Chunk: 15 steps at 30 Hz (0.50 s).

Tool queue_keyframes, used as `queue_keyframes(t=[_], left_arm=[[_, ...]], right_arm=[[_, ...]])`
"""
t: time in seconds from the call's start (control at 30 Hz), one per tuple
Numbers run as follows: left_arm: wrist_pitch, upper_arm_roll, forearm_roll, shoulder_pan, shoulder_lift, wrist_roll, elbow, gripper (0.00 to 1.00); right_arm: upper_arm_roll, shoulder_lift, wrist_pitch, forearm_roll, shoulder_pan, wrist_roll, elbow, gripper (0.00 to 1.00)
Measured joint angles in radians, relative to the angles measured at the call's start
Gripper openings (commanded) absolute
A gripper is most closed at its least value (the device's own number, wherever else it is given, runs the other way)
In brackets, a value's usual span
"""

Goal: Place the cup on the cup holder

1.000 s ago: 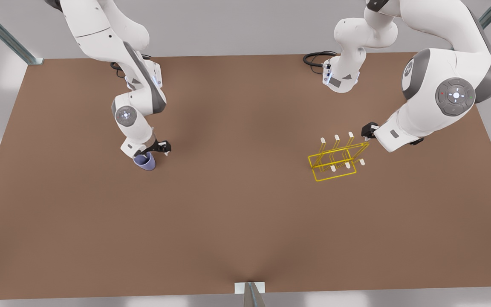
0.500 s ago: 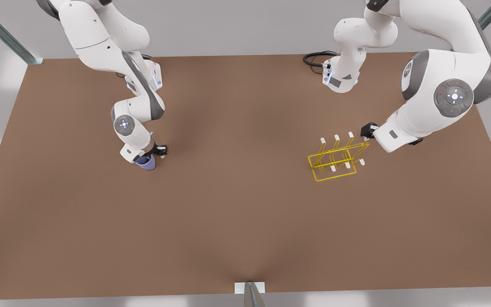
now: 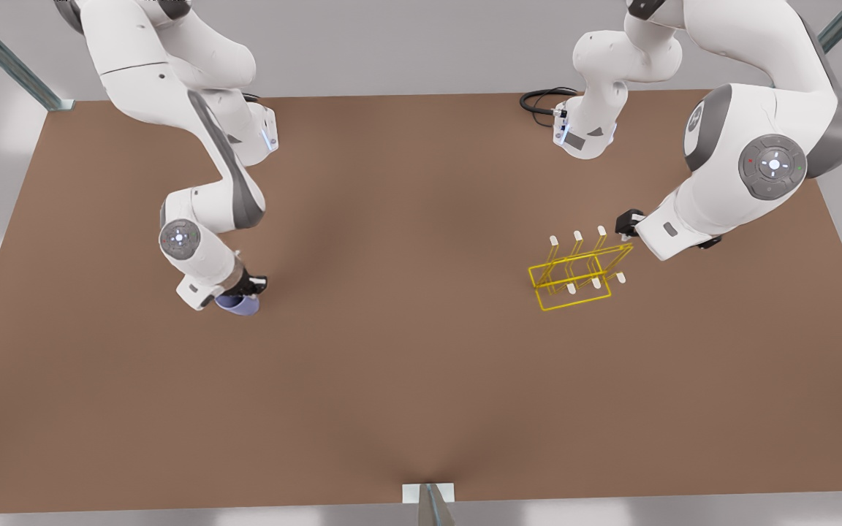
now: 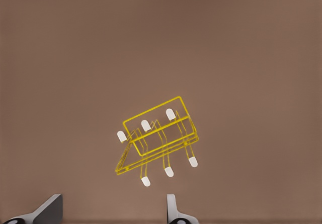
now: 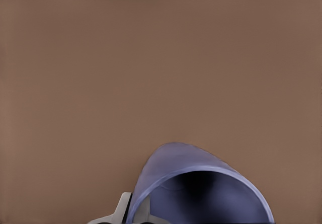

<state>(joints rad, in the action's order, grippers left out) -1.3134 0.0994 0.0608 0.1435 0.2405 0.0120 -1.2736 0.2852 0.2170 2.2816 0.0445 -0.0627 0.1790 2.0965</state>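
Observation:
The lavender-blue cup (image 3: 240,305) hangs tilted under my right gripper (image 3: 244,289) at the front view's left, just above the brown table. In the right wrist view the cup (image 5: 196,183) shows its open mouth, with one grey finger (image 5: 122,210) against the outside of its wall; the gripper is shut on the cup's rim. The yellow wire cup holder (image 3: 574,258) with white-tipped prongs stands at the front view's right. My left gripper (image 3: 624,223) hovers at its far right corner, and in the left wrist view its fingers (image 4: 173,209) stand wide apart, open, short of the cup holder (image 4: 161,128).
The brown table (image 3: 421,380) stretches wide between cup and holder. A black cable (image 3: 541,98) lies at the back edge by the arm base. Metal frame posts stand at the table's back corners and front middle.
My right arm has carried the cup toward the table's front and the front view's left, tilting it. The left gripper has shifted very slightly by the holder.

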Motion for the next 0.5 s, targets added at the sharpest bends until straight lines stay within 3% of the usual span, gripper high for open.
queue_keyframes(t=[0.2, 0.5], left_arm=[[0.001, 0.000, 0.000, 0.001, 0.000, 0.000, 0.000, 1.00], [0.007, 0.000, 0.001, 0.009, 0.000, 0.000, 0.000, 1.00]], right_arm=[[0.003, 0.152, -0.211, -0.045, 0.038, -0.016, -0.343, 0.21], [0.003, 0.446, -0.494, -0.535, 0.070, -0.170, -0.604, 0.21]])
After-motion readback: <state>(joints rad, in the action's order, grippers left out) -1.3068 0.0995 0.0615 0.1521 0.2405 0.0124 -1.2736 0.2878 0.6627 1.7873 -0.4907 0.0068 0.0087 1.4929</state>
